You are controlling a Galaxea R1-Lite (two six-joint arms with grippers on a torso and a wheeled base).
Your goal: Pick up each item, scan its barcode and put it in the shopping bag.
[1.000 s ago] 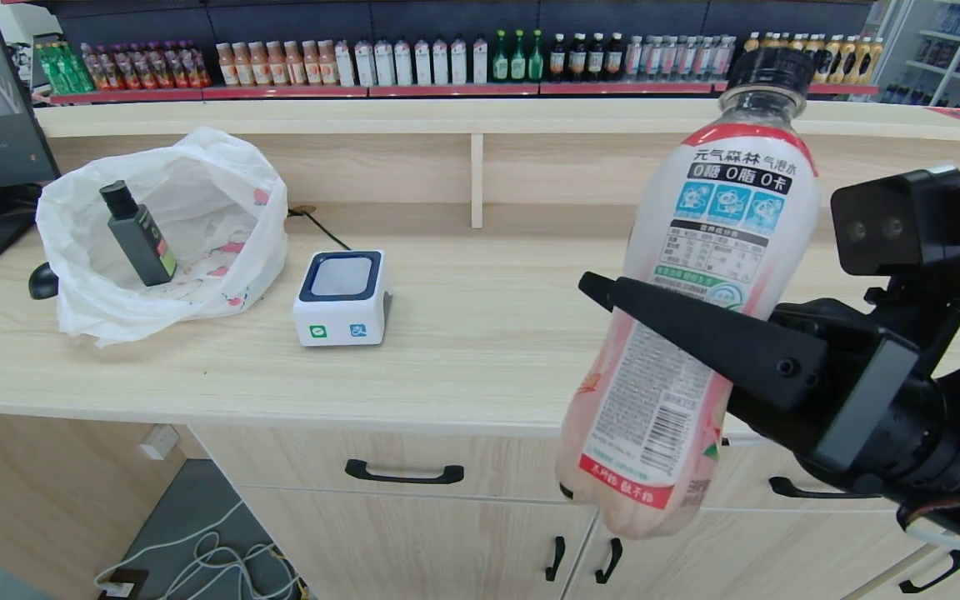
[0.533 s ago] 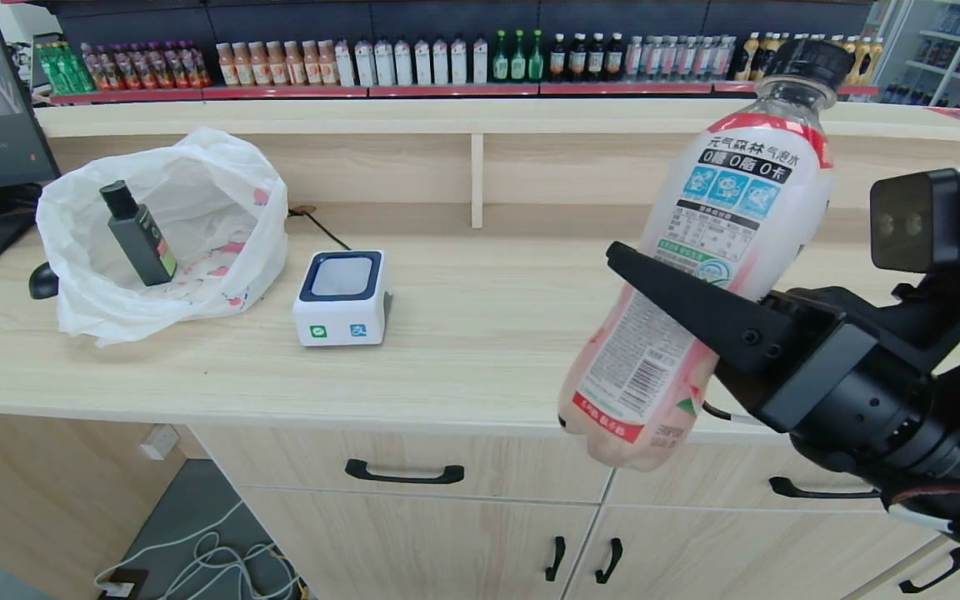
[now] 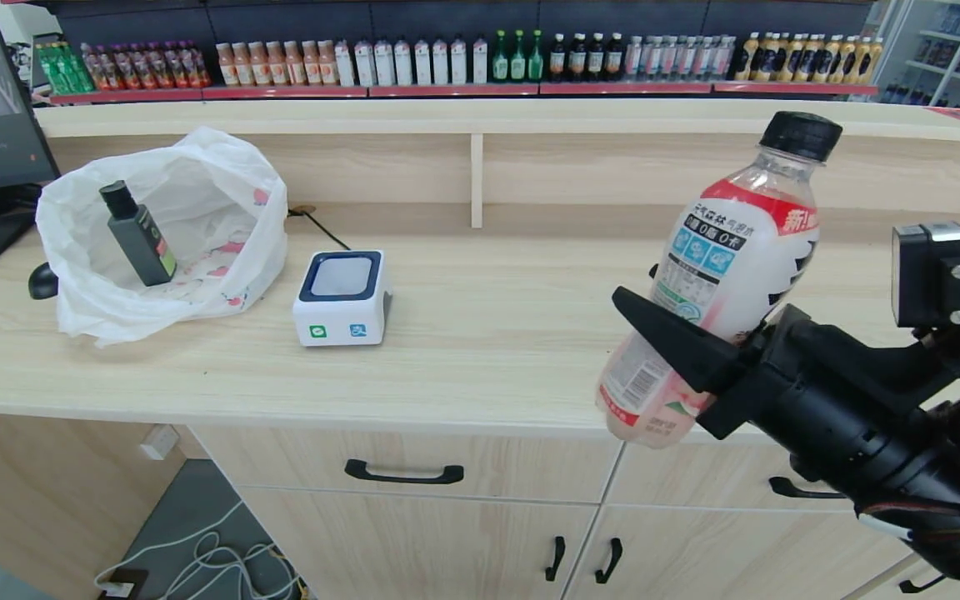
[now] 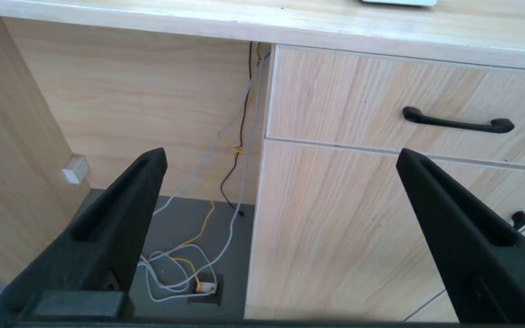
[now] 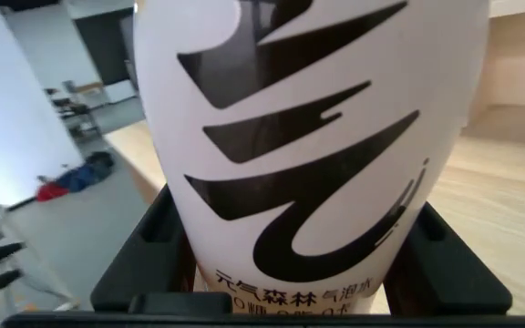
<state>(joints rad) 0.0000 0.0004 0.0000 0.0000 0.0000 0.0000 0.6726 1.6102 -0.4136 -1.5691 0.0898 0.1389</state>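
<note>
Bottle (image 3: 722, 275) clamped tilted in the right claw (image 3: 680, 333), over the table's (image 3: 488, 333) right front edge, well apart from the scanner (image 3: 341, 297) — its low barcode (image 3: 640, 385) should squarely face the scanner's window. Left claw (image 4: 281, 182) gapes open.

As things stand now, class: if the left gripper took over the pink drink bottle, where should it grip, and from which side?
Likely the upper body below the cap, coming from the robot's left: the drink bottle tilts cap-up, and the right gripper clamps its lower half from the right, leaving the top free.
</note>
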